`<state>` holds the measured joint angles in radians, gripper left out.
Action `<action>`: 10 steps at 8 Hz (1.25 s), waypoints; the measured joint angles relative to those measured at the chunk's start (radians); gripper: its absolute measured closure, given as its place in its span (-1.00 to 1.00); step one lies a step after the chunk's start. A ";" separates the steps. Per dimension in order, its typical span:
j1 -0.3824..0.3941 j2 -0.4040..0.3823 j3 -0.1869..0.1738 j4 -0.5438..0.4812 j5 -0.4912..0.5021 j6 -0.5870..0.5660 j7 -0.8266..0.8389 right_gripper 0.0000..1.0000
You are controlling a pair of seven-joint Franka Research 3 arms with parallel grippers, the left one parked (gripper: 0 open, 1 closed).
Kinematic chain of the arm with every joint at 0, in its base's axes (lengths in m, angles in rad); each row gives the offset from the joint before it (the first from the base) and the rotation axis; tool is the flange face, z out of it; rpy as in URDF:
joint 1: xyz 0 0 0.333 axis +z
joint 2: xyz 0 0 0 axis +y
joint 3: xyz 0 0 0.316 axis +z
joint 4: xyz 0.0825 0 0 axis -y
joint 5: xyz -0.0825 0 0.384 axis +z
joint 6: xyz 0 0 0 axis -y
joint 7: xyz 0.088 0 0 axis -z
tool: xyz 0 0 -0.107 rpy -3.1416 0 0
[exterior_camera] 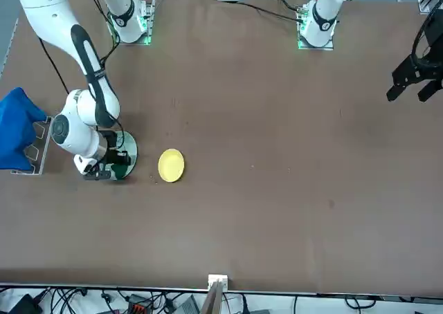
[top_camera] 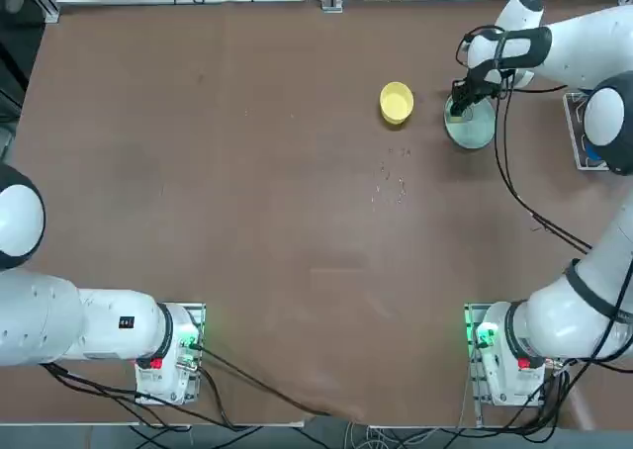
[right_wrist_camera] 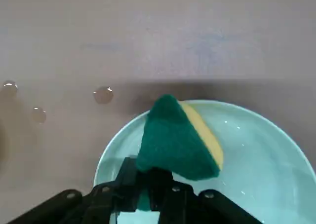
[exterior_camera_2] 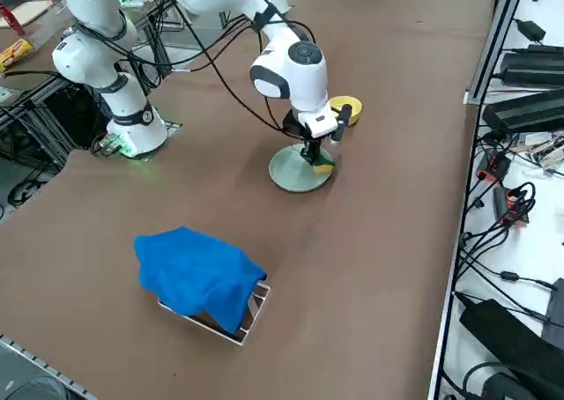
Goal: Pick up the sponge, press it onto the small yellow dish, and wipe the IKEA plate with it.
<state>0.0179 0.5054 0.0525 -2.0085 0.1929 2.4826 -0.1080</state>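
Beneath the gripper point(right_wrist_camera: 143, 189), the round pale blue-green plate with a raised rim point(right_wrist_camera: 256, 150) is seen on the brown surface point(top_camera: 267, 172). Just beside the plate, near the gripper, the small glossy yellow dish point(top_camera: 397, 103) is set. Drops of clear liquid point(right_wrist_camera: 103, 94) are scattered near the plate. The green-and-yellow sponge point(right_wrist_camera: 175, 140) is pinched in the gripper, closed tightly on it, over the plate.

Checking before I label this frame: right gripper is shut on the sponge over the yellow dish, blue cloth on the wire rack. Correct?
One error: the right gripper is shut on the sponge over the pale green plate, not the yellow dish. The right wrist view shows it. The rest holds.
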 joint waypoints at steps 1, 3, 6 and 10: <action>0.001 -0.004 0.001 -0.007 0.012 0.001 0.003 0.76; 0.003 -0.026 0.004 -0.042 0.044 0.003 0.003 0.76; 0.009 -0.081 0.008 -0.123 0.056 0.003 0.006 0.76; -0.013 -0.142 0.003 -0.212 0.056 0.004 0.006 0.76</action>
<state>0.0051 0.3632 0.0559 -2.2206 0.2491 2.4864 -0.1017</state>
